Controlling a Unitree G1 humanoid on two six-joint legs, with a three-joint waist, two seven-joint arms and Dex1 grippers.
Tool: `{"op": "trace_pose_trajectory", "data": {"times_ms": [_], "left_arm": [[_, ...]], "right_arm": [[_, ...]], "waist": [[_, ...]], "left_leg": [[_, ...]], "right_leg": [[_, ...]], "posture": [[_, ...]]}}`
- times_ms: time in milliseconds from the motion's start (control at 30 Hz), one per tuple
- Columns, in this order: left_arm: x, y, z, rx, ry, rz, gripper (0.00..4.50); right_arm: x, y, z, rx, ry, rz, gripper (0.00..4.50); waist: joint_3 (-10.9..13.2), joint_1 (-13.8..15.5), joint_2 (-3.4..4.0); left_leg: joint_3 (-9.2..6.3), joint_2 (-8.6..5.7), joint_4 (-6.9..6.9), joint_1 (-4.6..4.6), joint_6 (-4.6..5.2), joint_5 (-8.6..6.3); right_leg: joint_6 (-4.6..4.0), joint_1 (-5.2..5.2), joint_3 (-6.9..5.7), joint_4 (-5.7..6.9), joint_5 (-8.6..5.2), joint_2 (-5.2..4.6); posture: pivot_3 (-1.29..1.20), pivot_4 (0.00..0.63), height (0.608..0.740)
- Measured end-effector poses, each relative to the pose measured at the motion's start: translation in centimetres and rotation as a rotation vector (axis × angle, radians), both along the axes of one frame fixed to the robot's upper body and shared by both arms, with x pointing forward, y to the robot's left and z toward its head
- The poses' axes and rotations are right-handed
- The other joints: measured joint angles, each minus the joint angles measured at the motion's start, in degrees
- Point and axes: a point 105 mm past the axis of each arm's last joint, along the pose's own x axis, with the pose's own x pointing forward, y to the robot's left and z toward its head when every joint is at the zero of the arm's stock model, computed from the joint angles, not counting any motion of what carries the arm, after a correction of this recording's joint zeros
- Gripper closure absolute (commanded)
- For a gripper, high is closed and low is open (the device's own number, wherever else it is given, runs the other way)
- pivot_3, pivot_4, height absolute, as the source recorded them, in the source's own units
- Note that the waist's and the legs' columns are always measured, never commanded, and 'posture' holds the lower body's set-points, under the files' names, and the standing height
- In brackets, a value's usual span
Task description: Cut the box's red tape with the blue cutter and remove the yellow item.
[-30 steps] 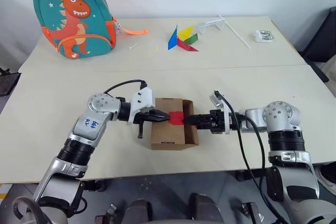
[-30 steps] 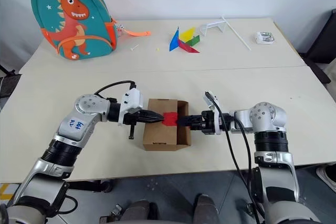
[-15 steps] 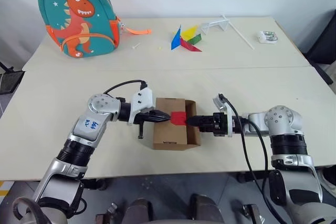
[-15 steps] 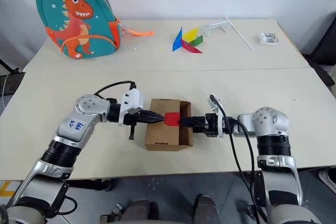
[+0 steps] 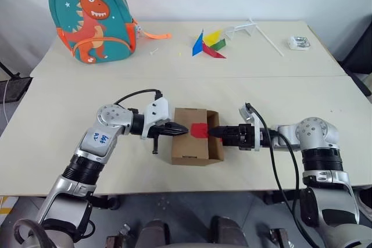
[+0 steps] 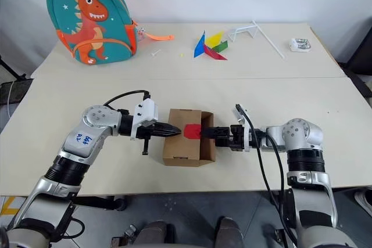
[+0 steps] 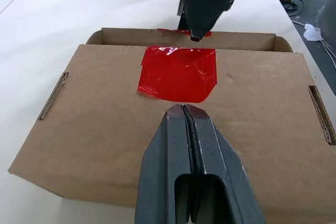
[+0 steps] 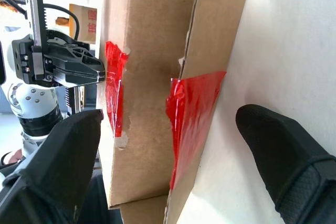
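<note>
Cardboard box (image 5: 190,137) sits between the level, inward-pointing left gripper (image 5: 185,130) and right gripper (image 5: 213,133).

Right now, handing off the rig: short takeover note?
Left gripper: shut, empty, tips on the box top beside the red tape.
Right gripper: open, at the box's right side, holding nothing.
Tape looks parted: one piece on the top flap, one on the opened side flap.
Left: open the box, take out the yellow item. Can't see the item or the cutter.
</note>
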Motion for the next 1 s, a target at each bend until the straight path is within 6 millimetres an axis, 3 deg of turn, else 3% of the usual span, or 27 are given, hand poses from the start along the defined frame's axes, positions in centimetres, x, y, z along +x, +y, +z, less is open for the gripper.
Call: {"op": "trace_pose_trajectory", "data": {"times_ms": [33,133,300,600,1000], "left_arm": [[0.0,0.0,0.0,0.0,0.0,0.0,4.5],[0.0,0.0,0.0,0.0,-0.001,-0.001,4.5],[0.0,0.0,0.0,0.0,-0.003,-0.003,4.5],[0.0,0.0,0.0,0.0,-0.004,-0.003,4.5],[0.0,0.0,-0.1,-0.001,-0.004,-0.001,4.5]], "right_arm": [[0.0,0.0,0.0,-0.001,0.001,-0.001,0.03],[0.1,-0.4,-0.1,-0.011,0.001,-0.011,0.63],[0.4,-1.5,-0.9,-0.053,0.017,-0.056,2.4],[0.4,-1.9,-0.9,-0.091,0.007,-0.06,2.4],[0.8,-0.2,-0.4,-0.259,-0.05,-0.007,2.4]], "waist": [[0.0,0.02,0.0],[-0.01,0.14,0.0],[-0.01,0.17,0.01],[-0.01,0.18,0.01],[-0.09,-0.11,0.02]], "left_leg": [[0.0,0.0,0.0,0.01,0.0,0.0],[0.0,0.0,0.0,0.01,0.0,0.0],[0.01,-0.01,-0.01,0.0,0.0,0.0],[0.01,-0.01,-0.01,0.0,0.0,0.0],[0.01,0.0,-0.01,0.04,0.0,0.0]], "right_leg": [[0.0,0.01,0.0,0.0,0.0,0.0],[0.0,0.01,0.0,0.0,0.0,-0.01],[0.0,-0.02,0.0,0.0,0.0,-0.01],[0.0,-0.01,0.0,-0.01,0.0,-0.01],[-0.01,-0.01,0.01,0.01,0.0,0.0]], "posture": [[0.0,0.15,0.74],[0.0,0.15,0.74],[0.0,0.15,0.74],[0.0,0.15,0.74],[0.0,0.15,0.74]]}}
